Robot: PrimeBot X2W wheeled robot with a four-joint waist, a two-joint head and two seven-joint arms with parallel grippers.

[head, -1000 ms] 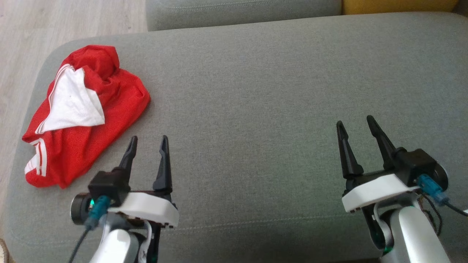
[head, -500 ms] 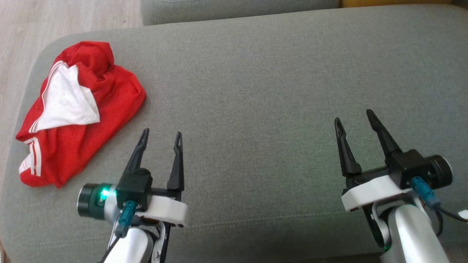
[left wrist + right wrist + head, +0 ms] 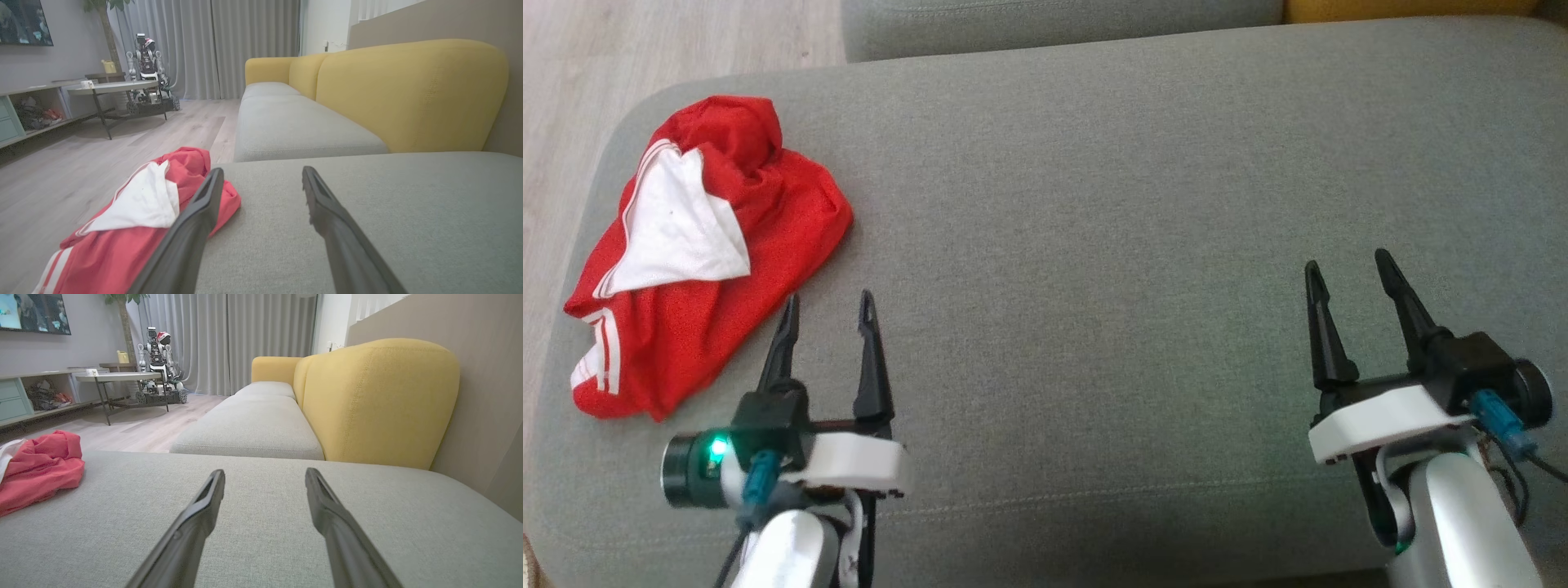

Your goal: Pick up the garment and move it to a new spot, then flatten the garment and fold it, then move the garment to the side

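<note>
A crumpled red garment [image 3: 707,253] with white panels and white stripes lies at the far left end of the grey sofa cushion [image 3: 1094,204]. It also shows at the lower left of the left wrist view as the garment [image 3: 135,220] and at the left edge of the right wrist view as the garment [image 3: 39,469]. My left gripper [image 3: 829,306] stands open just right of the garment's near edge, its left fingertip close beside the cloth, nothing between its fingers. At the lower right my right gripper [image 3: 1347,265] is open and empty over bare cushion.
The cushion's rounded left edge drops to a wooden floor [image 3: 645,41]. A second grey seat cushion [image 3: 294,126] and yellow backrests [image 3: 408,94] lie ahead. A round table [image 3: 114,87] and another robot [image 3: 147,73] stand far across the room.
My left gripper has shifted left toward the garment, its fingertips now near the cloth's edge. The right gripper has drifted slightly right. Both stay open. The camera moved a little.
</note>
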